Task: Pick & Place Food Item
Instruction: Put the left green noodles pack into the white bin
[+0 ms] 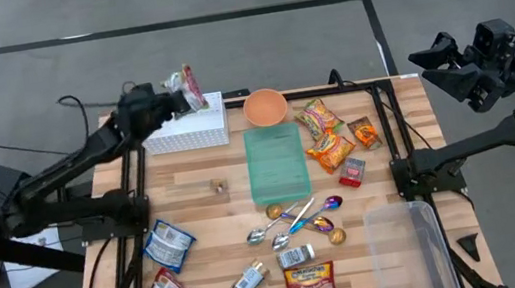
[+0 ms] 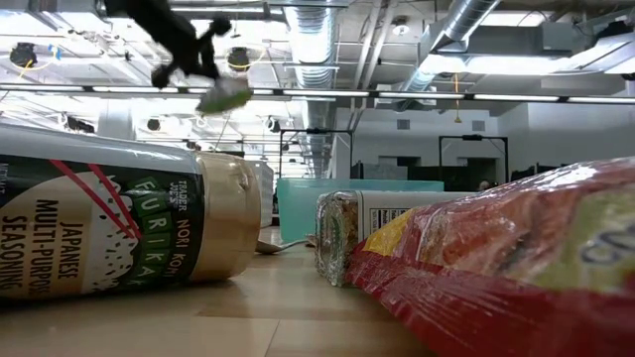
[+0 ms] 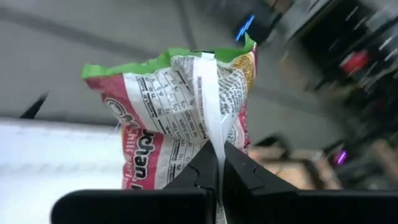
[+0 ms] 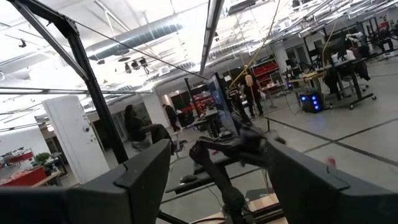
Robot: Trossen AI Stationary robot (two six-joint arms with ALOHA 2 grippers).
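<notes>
While the left gripper [image 1: 174, 99] pinches tight on the snack packet [image 1: 191, 88] by its seam, the packet hangs above the white basket [image 1: 197, 126] at far left, long axis upright.

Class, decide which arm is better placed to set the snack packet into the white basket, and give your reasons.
Left. The left gripper is shut on the snack packet right above the white basket. The right gripper waits open, off the table's far right corner.
</notes>
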